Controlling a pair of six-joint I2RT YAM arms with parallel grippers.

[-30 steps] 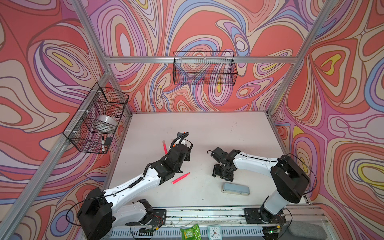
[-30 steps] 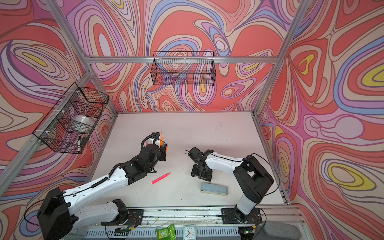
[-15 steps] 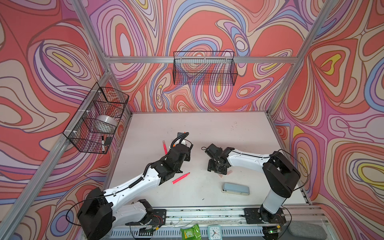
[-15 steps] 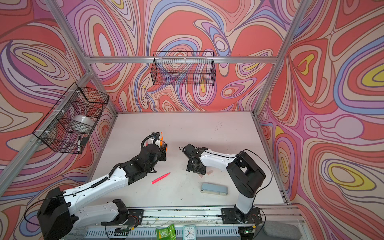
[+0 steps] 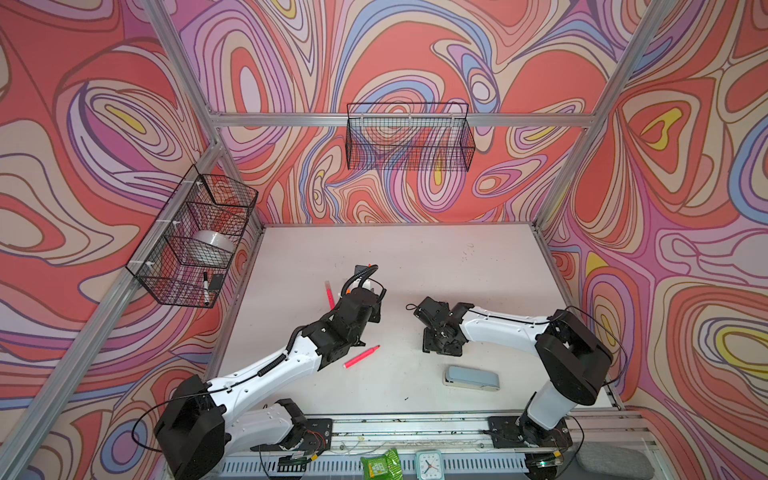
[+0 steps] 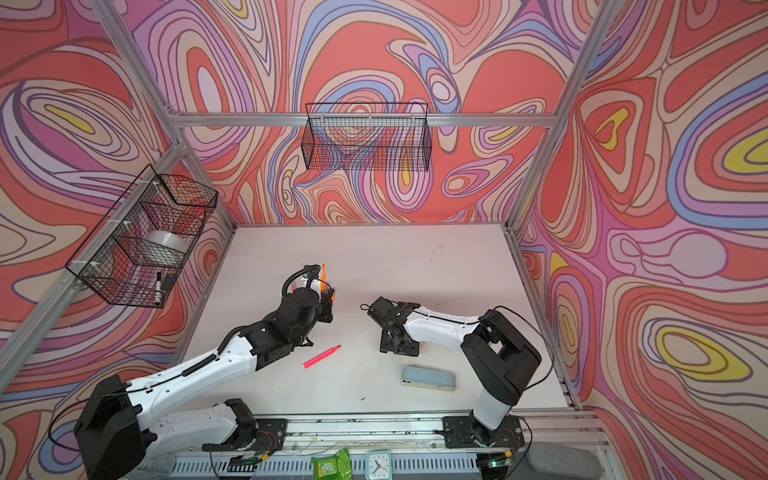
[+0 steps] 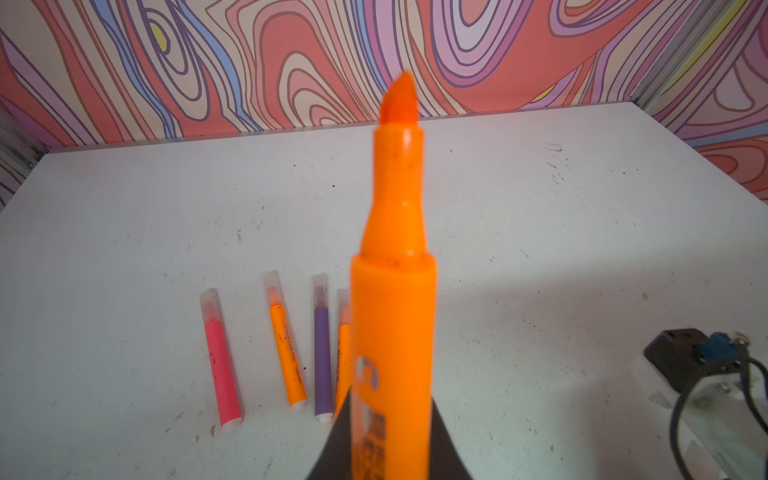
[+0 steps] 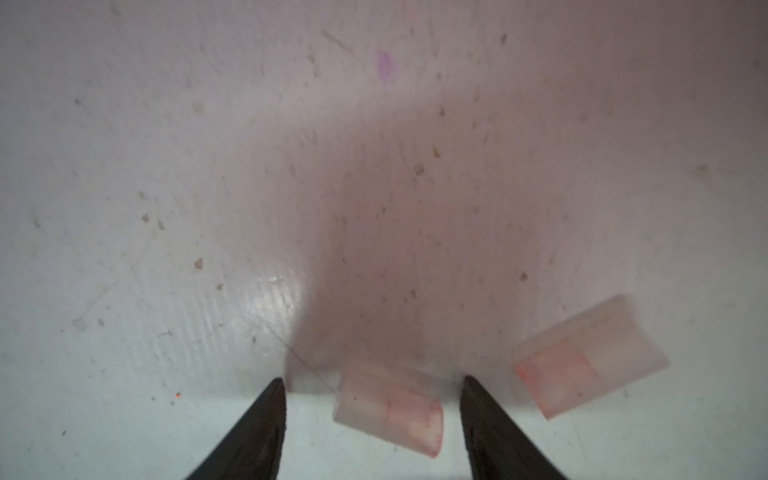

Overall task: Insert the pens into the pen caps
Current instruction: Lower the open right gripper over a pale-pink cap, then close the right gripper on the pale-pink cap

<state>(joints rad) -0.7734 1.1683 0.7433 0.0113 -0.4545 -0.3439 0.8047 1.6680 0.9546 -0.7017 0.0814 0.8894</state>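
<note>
While the left fingers (image 7: 332, 457) stand clamped tight on the barrel of an uncapped orange felt-tip marker (image 7: 392, 291), that pen points upward above the white table (image 7: 540, 249) with its wedge tip bare. Beyond it on the table four capped pens lie side by side, all pointing roughly the same way: a neon pink marker (image 7: 220, 365), a slim orange marker (image 7: 286, 353), a purple marker (image 7: 322, 353) and another orange marker (image 7: 343, 353), this last one half hidden behind the held pen. Each wears a translucent cap over its tip.

The right fingers (image 8: 253, 440) point down at the table and stand apart, holding nothing. They straddle a short translucent pale-pink plastic cap (image 8: 388, 409), which lies on its side between them with a gap showing on either side. A second pale-pink cap (image 8: 590, 357) lies on the table just beside, outside the fingers.

In both top views an uncapped neon pink pen (image 5: 361, 356) lies flat on the table between the two arms, nearer the left arm. A grey-blue stapler (image 5: 471, 377) lies near the front edge of the table, close to the right arm
</note>
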